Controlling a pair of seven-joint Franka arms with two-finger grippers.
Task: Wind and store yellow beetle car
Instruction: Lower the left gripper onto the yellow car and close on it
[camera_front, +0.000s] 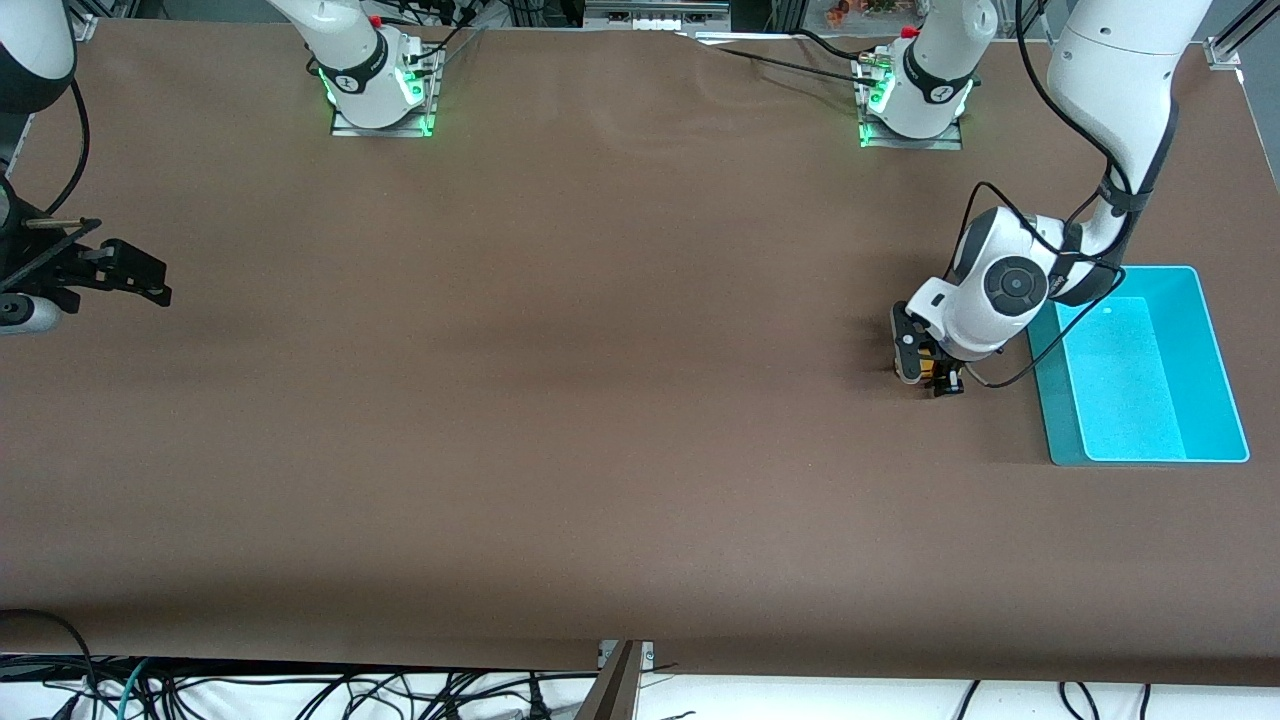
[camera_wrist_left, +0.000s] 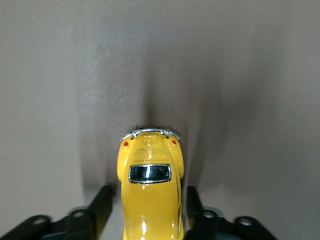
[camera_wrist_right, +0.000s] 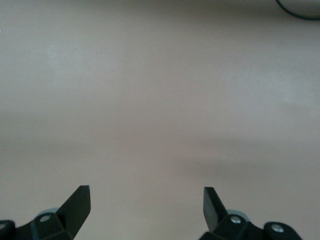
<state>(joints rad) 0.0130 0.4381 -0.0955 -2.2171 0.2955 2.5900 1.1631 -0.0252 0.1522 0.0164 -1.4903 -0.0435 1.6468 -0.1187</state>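
I see the tiny glossy yellow beetle-shaped toy car (camera_wrist_left: 150, 195) w/ dark rear window, chrome bumper, two red tail lights; upright on brown tabletop, near left arm's end, just beside turquoise plastic bin (camera_front: 1215, 360).

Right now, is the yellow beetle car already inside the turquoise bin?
No, the yellow beetle car sits on the brown table between the left pincer's fingers, beside the turquoise bin.
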